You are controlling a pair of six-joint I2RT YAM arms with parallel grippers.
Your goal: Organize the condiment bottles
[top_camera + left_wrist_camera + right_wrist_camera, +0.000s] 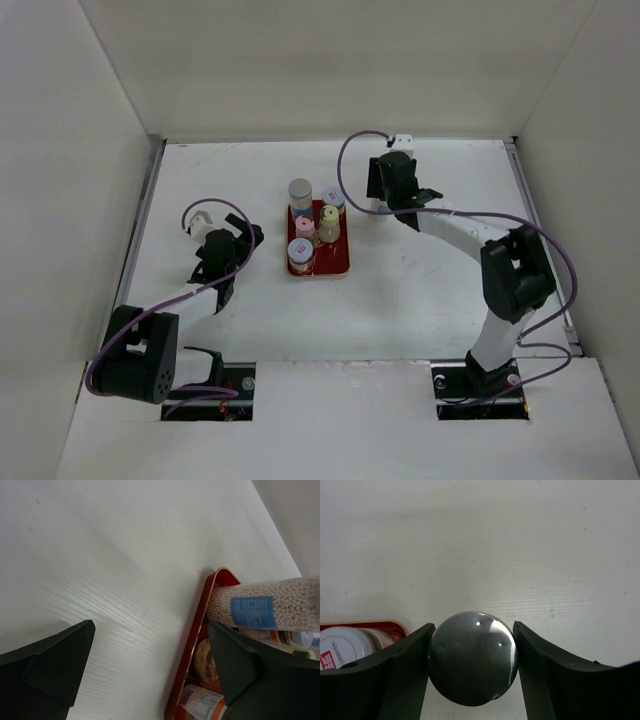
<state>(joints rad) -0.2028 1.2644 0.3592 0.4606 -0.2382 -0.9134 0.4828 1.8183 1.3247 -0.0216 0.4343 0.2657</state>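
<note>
Two arms reach over the white table [400, 310]. On the left, the left gripper [235, 242] hangs just beside the red tray [338, 262], fingers [55, 665] spread wide with nothing between them. Five condiment bottles [318, 222] stand upright and packed together in the tray. The silver-lid jar [300, 190] is at the far left corner and the white-lid jar [333, 197] beside it at the far right. The pink-cap bottle [304, 226] and cream-cap bottle [329, 222] are in the middle, and the blue-and-white-lid jar [300, 251] is at near left. The tray's near right part shows bare red. Right of the tray, near its far right corner, the right gripper [473, 630] has both fingers pressed against the sides of the sixth bottle [472, 657], pinching its round silver cap. From above, this bottle is hidden under the gripper; cannot tell whether it rests on the table.
</note>
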